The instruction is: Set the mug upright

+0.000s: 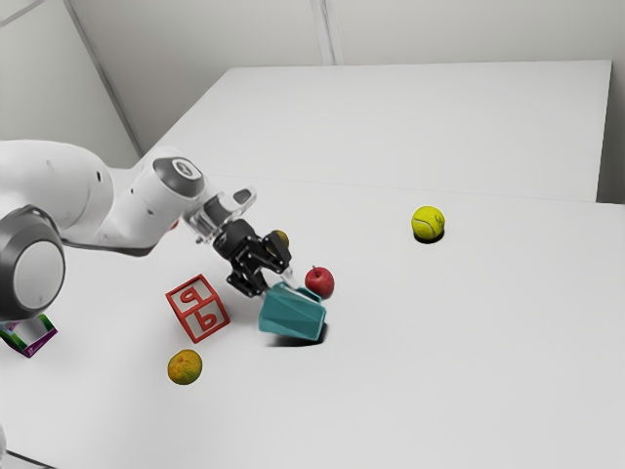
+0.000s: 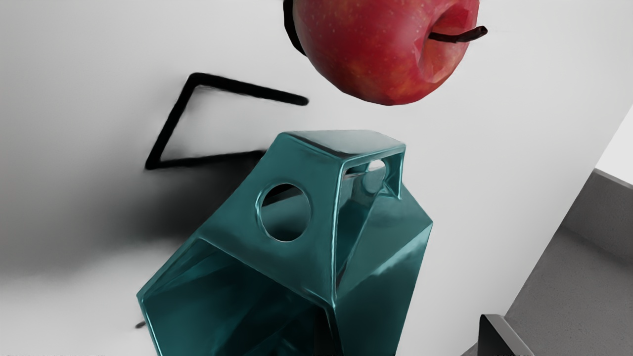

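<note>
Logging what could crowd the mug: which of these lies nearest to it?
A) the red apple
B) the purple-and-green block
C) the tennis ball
A: the red apple shows right by the teal mug in the exterior view.

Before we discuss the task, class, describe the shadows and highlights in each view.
Exterior view: pale, even light, with small dark shadows at the tennis ball and under the mug; wrist view: a blurry dark patch beside the mug, near a crisp black angular outline, probably shadow too, bright glints along the mug's edges, and a soft sheen on the apple.
</note>
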